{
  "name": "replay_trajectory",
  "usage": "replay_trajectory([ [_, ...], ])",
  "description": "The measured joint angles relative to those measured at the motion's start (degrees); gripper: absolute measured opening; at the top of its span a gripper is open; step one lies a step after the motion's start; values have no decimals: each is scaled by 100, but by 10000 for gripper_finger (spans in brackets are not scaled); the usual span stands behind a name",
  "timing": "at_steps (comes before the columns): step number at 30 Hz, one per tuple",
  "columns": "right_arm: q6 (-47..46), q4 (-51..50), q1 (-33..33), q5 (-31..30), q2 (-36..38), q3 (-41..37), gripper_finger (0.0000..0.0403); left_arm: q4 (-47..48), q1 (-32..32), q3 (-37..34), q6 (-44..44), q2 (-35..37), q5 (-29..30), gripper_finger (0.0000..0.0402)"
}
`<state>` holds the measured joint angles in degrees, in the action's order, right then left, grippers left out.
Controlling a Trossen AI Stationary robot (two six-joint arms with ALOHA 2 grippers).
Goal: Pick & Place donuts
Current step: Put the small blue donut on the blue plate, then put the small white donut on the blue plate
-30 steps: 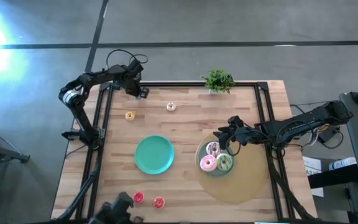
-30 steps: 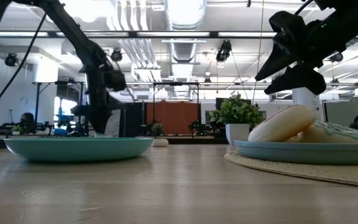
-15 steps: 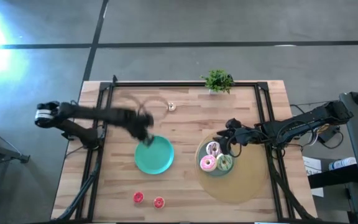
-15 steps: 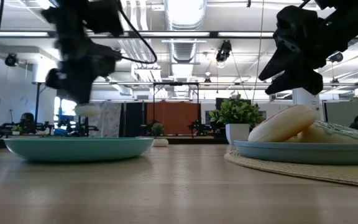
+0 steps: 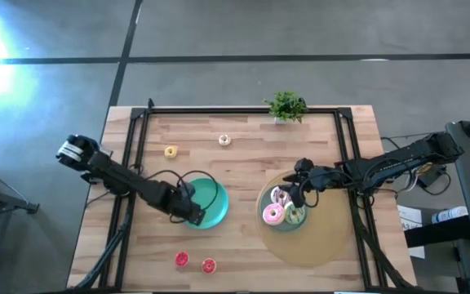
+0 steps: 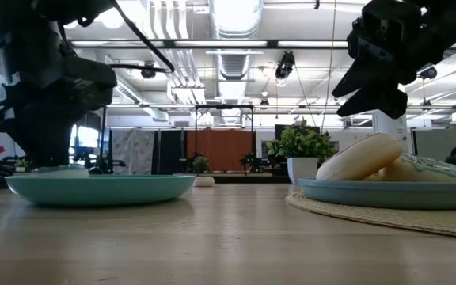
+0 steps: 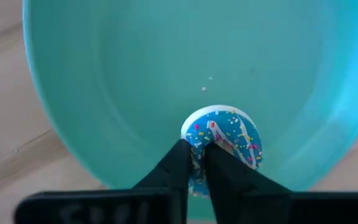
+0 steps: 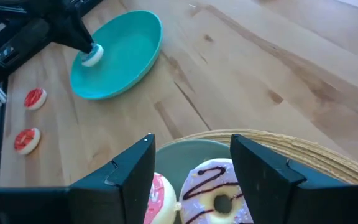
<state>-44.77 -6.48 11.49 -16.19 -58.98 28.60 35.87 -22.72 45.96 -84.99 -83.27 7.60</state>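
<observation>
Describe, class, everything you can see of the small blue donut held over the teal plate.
The blue donut is a tiny toy ring with blue frosting, coloured sprinkles and a pale rim. The left gripper is shut on its edge, holding it over the near side of the empty teal plate. In the right wrist view it looks whitish, low at the plate's rim; whether it touches the plate is unclear.

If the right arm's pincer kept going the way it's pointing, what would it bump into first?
Probably the white-purple donut on the grey-green plate just below the open right pincer, though depth is hard to judge.
</observation>
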Motion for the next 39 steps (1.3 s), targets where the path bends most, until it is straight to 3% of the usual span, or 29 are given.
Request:
replay_trajectory([
  [8,-100,-2,0,25,0,0,201,552,98,329,241,-125,-4,143],
  [11,-117,-3,0,27,0,0,201,830,169,543,375,35,51,156],
  [14,-111,-9,0,24,0,18,201,809,386,774,684,207,573,157],
  [17,-111,-8,0,21,0,42,201,337,1085,845,1395,232,813,158],
  [22,-118,-15,0,-12,0,71,201,-836,2954,819,2969,-111,30,158],
  [27,-286,-10,0,-27,0,109,201,-956,4392,981,3719,-448,-436,158],
  [32,-318,-15,0,-142,0,108,201,-1562,5104,1170,4052,-851,-973,158],
  [39,-326,-13,-4,-349,-2,103,201,-1620,5366,1878,4248,-1905,-1143,158],
])
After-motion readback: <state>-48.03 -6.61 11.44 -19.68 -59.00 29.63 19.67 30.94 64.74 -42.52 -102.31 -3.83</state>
